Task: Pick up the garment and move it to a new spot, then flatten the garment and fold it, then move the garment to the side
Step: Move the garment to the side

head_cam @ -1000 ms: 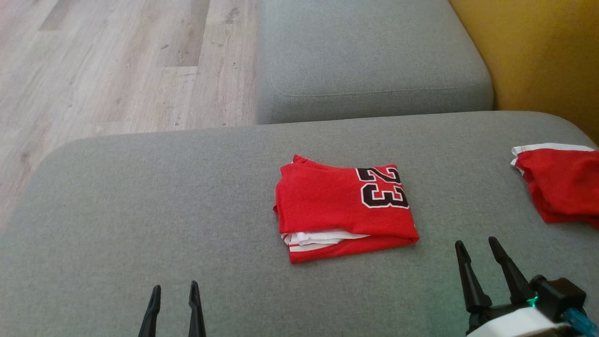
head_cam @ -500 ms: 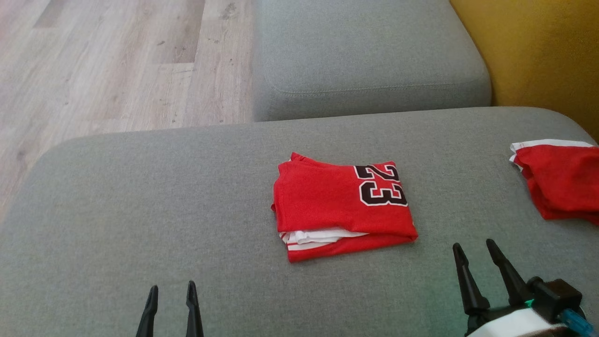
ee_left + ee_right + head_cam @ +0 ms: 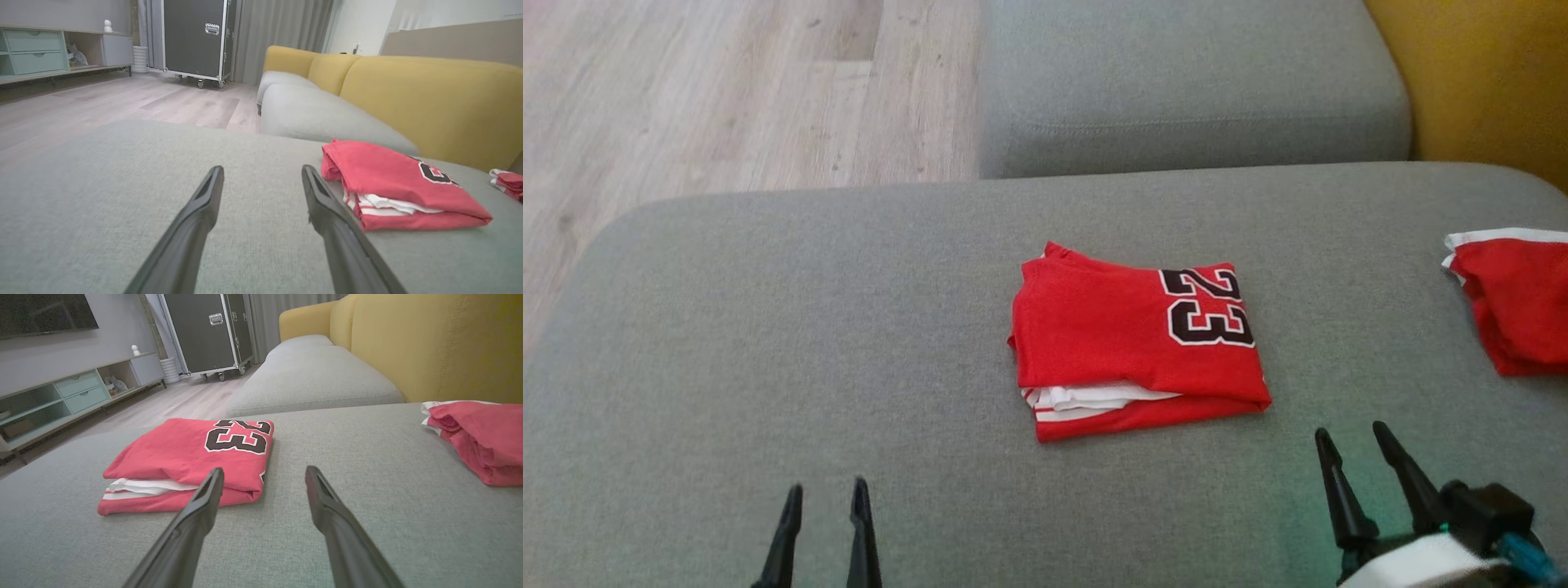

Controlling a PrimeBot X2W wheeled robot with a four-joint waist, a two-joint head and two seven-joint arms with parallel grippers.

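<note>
A red jersey with a black "23" (image 3: 1131, 339) lies folded into a neat rectangle in the middle of the grey cushion (image 3: 768, 327), white trim showing at its near edge. The left wrist view has the jersey (image 3: 392, 183) ahead and to the right; the right wrist view has the jersey (image 3: 192, 457) ahead and to the left. My left gripper (image 3: 825, 494) is open near the cushion's front, well left of the jersey, holding nothing. My right gripper (image 3: 1352, 434) is open too, just off the jersey's near right corner, not touching it.
A second red and white garment (image 3: 1515, 298) lies bunched at the cushion's right edge, also in the right wrist view (image 3: 478, 437). Another grey cushion (image 3: 1176, 82) sits behind, with the yellow backrest (image 3: 1486, 73) to the right and wooden floor (image 3: 686, 98) to the left.
The whole head picture has shifted, so the camera moved. The jersey sits a little higher in view, while both grippers nearly keep their places there.
</note>
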